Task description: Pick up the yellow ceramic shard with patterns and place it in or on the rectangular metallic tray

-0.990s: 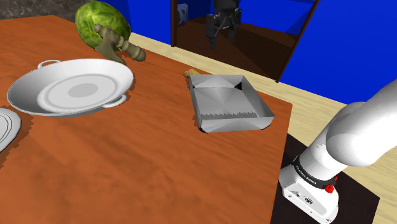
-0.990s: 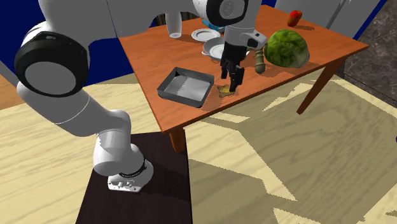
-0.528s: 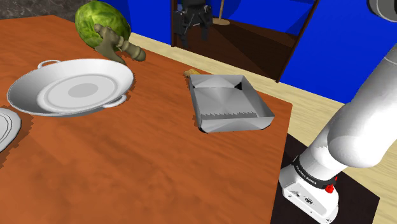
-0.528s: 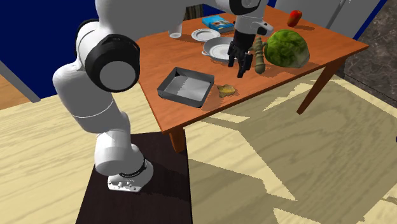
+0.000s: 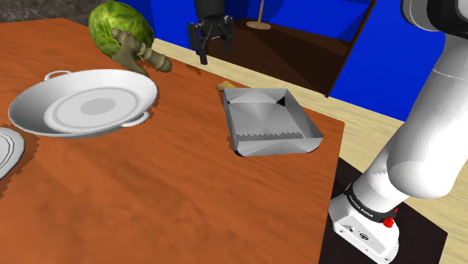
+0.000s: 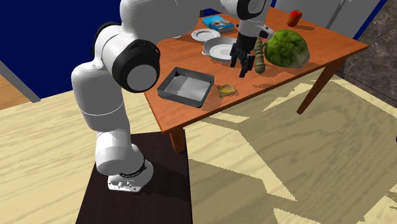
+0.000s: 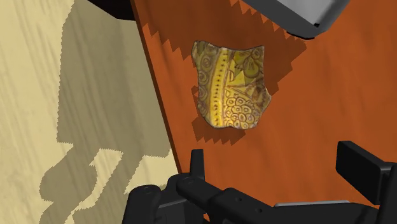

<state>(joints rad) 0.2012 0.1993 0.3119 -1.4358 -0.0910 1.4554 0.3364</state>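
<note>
The yellow patterned shard (image 7: 232, 84) lies flat on the wooden table close to its edge, just off a corner of the grey rectangular tray (image 7: 299, 13). From the shoulder camera the shard (image 5: 223, 85) peeks out behind the tray's (image 5: 274, 142) far corner. My black gripper (image 5: 213, 52) hangs open above the table's far edge, a little past the shard and apart from it. In the second exterior view the gripper (image 6: 238, 67) hovers up and right of the shard (image 6: 225, 90), and the tray (image 6: 186, 87) sits on the shard's left. Nothing is between the fingers (image 7: 196, 162).
A wide white two-handled dish (image 5: 82, 101) stands at the shoulder view's left. A green cabbage-like ball (image 5: 120, 26) and a brown wooden piece (image 5: 142, 54) are at the back. The table edge and light wood floor (image 7: 63, 95) run right beside the shard.
The gripper has drifted toward the shoulder view's left and moved away from the shard as the arm swung round. Shard and tray have stayed where they were.
</note>
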